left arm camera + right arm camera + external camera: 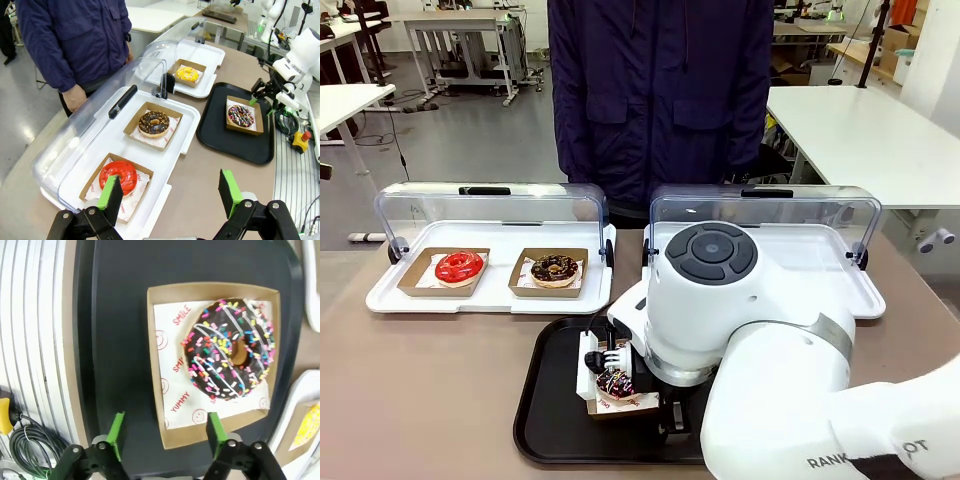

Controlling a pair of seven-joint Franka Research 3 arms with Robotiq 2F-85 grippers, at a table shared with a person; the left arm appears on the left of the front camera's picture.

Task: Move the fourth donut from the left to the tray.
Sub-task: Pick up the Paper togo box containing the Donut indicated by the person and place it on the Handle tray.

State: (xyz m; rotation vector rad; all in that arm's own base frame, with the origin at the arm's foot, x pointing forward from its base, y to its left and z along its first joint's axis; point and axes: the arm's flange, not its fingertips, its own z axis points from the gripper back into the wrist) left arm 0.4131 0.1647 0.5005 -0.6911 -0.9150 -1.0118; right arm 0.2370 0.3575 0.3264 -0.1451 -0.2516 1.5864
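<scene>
Over on the left, the left gripper (170, 200) is hanging up high above the table edge with its fingers spread wide and nothing between them, looking down on the red donut (118, 176) and the crumb-topped chocolate donut (153, 123) in the white tray (186, 131) under the flipped-up clear lid (95, 125). A person in a dark jacket (80, 35) stands at the far side, hand (74, 98) down by the lid.

Middle of the table: the fourth donut (231, 355) sits in its brown cardboard holder (156, 365) on the black tray (545, 400).

The right arm (760, 370) bends down over the tray, wrist pointing at the table. The right gripper (165, 432) is open, fingers straddling a corner of the holder, not squeezing it from what I can see. The yellow donut (187, 74) is in the other white tray.
</scene>
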